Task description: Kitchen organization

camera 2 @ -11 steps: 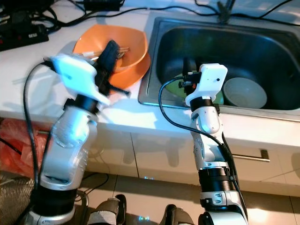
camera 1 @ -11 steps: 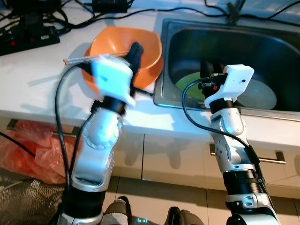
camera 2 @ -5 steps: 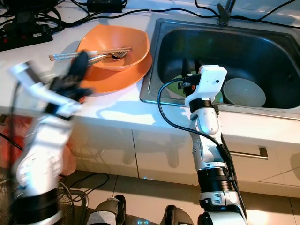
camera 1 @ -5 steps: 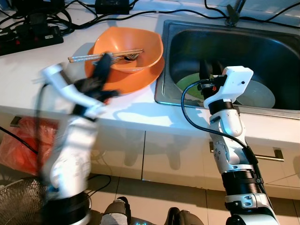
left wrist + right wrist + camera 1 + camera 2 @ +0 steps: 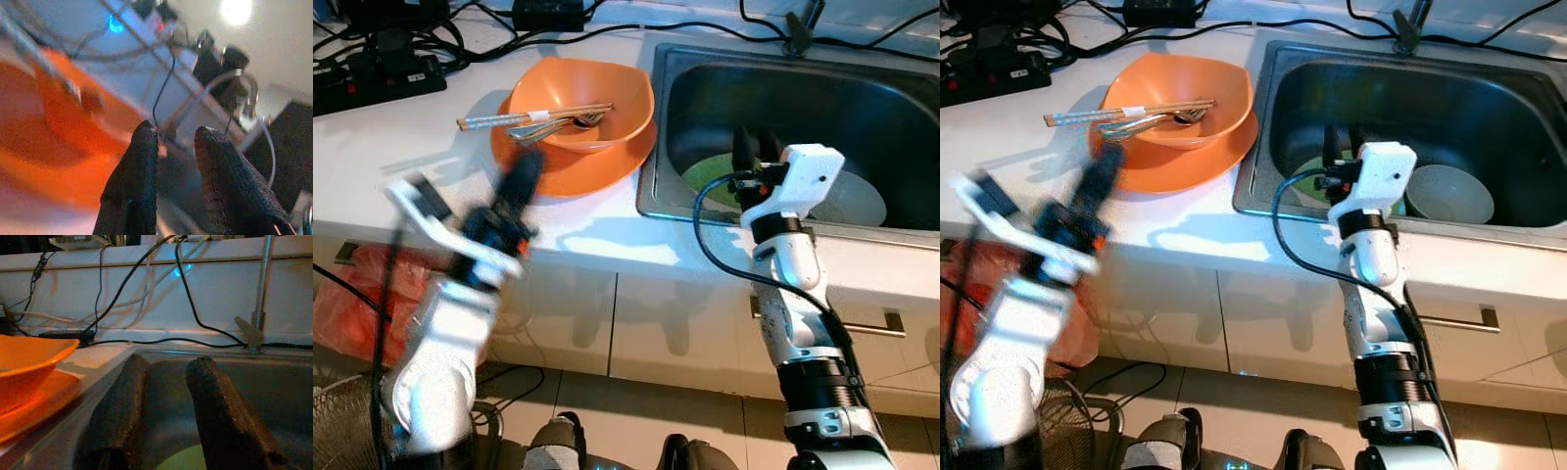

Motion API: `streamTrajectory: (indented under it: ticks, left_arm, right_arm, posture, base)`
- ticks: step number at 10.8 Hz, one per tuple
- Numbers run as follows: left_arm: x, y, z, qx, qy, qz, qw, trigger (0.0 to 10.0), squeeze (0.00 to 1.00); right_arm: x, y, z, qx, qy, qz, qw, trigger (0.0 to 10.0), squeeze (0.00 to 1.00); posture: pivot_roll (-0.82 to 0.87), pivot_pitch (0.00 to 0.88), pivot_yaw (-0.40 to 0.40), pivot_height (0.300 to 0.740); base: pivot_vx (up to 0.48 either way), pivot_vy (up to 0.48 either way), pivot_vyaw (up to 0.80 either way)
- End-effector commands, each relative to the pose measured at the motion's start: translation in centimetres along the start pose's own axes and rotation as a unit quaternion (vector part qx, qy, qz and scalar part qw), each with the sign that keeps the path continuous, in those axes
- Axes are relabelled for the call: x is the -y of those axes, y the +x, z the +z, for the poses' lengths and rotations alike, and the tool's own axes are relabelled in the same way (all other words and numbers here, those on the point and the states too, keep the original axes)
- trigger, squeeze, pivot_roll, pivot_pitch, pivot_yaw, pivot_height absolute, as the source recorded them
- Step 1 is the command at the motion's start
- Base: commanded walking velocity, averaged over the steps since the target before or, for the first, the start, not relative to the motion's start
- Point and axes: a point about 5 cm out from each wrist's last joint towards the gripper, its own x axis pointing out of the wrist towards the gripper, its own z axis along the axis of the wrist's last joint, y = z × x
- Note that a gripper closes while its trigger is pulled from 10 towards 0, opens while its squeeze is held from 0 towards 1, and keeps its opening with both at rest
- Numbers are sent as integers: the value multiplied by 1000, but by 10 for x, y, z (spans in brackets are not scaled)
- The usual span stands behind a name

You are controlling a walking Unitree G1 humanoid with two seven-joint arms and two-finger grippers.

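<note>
Your counter (image 5: pixel 372 147) carries a tangle of black cables (image 5: pixel 460 24) and a power strip (image 5: pixel 377 76) along its far left edge, and the sink (image 5: pixel 901 73) lies to the right with the tap (image 5: pixel 800 22) at its far rim. Below the counter front at the left you can see a red bag (image 5: pixel 362 294).

The orange bowl (image 5: pixel 622 93) sits on an orange plate (image 5: pixel 578 171) on the counter, just left of the sink. Chopsticks (image 5: pixel 499 118) lie across the bowl, long axis running left to right, their ends sticking out over the bowl's left rim. A spoon or similar utensil (image 5: pixel 563 123) lies in the bowl beside them; it's too small to name for sure.

In the sink you have a green plate (image 5: pixel 710 176) near the left wall and a pale bowl (image 5: pixel 1449 192) to its right.

Your left gripper (image 5: pixel 521 181) is blurred, near the plate's near edge, fingers (image 5: pixel 134 181) slightly apart and gripping nothing. Your right gripper (image 5: pixel 756 149) hangs over the green plate inside the sink, fingers (image 5: pixel 122 406) parted and empty, pointing toward the far wall.
</note>
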Motion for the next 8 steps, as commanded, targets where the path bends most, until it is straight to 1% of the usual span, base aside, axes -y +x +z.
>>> streamTrajectory:
  ticks: [1, 2, 3, 5, 7, 8]
  left_arm:
    - [-1, -2, -9, -25, 5, 1, 1000, 10000, 1000]
    - [-10, -2, -13, -32, 23, 43, 998, 10000, 1000]
    - [-13, -1, -13, -27, 27, 59, 998, 10000, 1000]
    - [-19, 5, 1, 24, 51, 97, 994, 10000, 1000]
    - [-18, 11, 7, 49, 61, 103, 992, 10000, 1000]
    - [-18, 13, 7, 49, 72, 108, 990, 10000, 1000]
  right_arm:
    - [6, -4, 0, 2, -1, -10, 1000, 10000, 0]
    - [7, -4, -1, 2, -1, -12, 1000, 10000, 0]
    - [7, -4, -1, 1, -1, -13, 1000, 10000, 0]
    - [4, -2, -2, 1, 1, -10, 1000, 10000, 0]
    - [5, -1, -2, 0, 0, -9, 1000, 10000, 0]
    - [5, -1, -2, 0, 1, -8, 1000, 10000, 0]
  posture:
    - [204, 165, -26, 740]
    - [210, 166, -29, 740]
    - [211, 167, -29, 740]
    - [216, 166, -34, 740]
    - [217, 165, -39, 740]
    - [217, 165, -39, 740]
  base:
    - [0, 0, 0]
    - [0, 0, 0]
    - [0, 0, 0]
    - [0, 0, 0]
    - [0, 0, 0]
    - [0, 0, 0]
